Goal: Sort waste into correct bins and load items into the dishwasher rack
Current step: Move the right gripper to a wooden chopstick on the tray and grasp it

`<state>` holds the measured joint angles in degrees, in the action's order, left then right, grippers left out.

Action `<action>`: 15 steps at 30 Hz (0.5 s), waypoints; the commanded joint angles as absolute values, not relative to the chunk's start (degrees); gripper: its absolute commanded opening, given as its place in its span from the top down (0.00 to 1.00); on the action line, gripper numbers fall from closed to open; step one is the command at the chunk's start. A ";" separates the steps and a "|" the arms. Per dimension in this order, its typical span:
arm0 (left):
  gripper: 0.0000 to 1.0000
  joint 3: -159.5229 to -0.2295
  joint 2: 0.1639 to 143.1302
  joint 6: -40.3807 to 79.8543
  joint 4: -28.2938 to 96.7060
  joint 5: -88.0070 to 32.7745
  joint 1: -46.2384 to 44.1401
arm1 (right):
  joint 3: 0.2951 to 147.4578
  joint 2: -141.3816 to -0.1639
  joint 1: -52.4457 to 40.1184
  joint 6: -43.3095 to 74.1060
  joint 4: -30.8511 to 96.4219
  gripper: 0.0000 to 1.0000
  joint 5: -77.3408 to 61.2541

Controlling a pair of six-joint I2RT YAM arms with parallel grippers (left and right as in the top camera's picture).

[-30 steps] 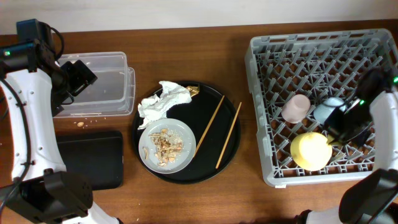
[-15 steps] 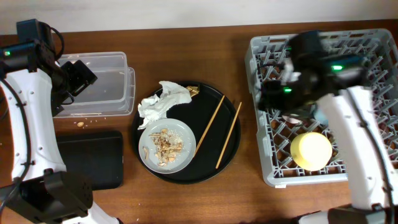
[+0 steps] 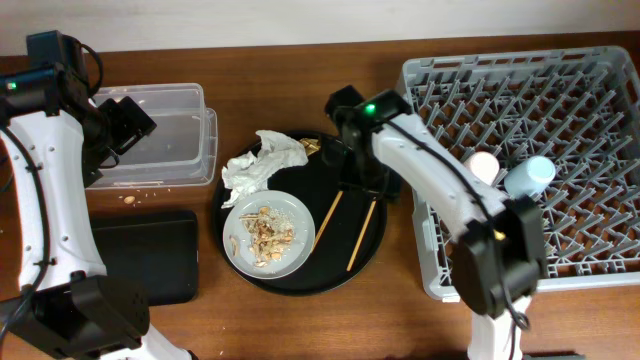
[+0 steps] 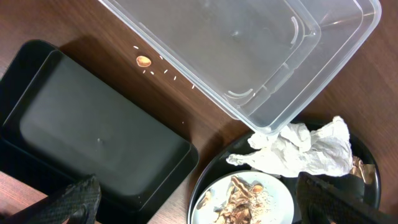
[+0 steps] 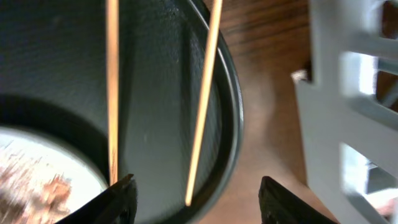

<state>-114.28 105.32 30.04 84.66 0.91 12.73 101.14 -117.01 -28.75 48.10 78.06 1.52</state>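
Note:
Two chopsticks [image 3: 330,214] lie on the round black tray beside a pale-grey plate [image 3: 283,250] of brown food scraps [image 3: 264,230]. My right gripper [image 3: 362,186] hovers open over the chopsticks. In the right wrist view the end of one chopstick [image 5: 202,106] lies between its fingers, and the other chopstick [image 5: 112,87] is by the left finger [image 5: 118,199]. White tissue [image 3: 262,160] and a gold wrapper [image 3: 312,146] rest at the tray's back. My left gripper [image 3: 120,125] hangs open and empty above the clear tub [image 3: 170,140]. The rack [image 3: 560,90] holds a pink cup [image 3: 483,165] and a blue cup [image 3: 528,178].
A shallow black tray [image 3: 145,255] sits in front of the clear tub, near the table's front edge. Crumbs [image 3: 130,199] lie on the wood between them. The round black tray [image 3: 300,280] fills the middle. My right arm stretches across the rack's left side.
My right arm swung left out of the rack to the round tray, over the chopsticks, and its gripper opened. The left arm has not moved.

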 commanded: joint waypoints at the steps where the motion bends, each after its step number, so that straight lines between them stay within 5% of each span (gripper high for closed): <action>1: 0.01 -115.26 103.66 30.57 84.71 1.32 13.04 | 101.43 -121.49 -28.75 50.46 77.45 0.40 2.44; 15: 0.01 -115.28 103.66 30.57 84.71 1.32 13.04 | 93.82 -124.46 -27.51 49.76 70.15 0.46 0.25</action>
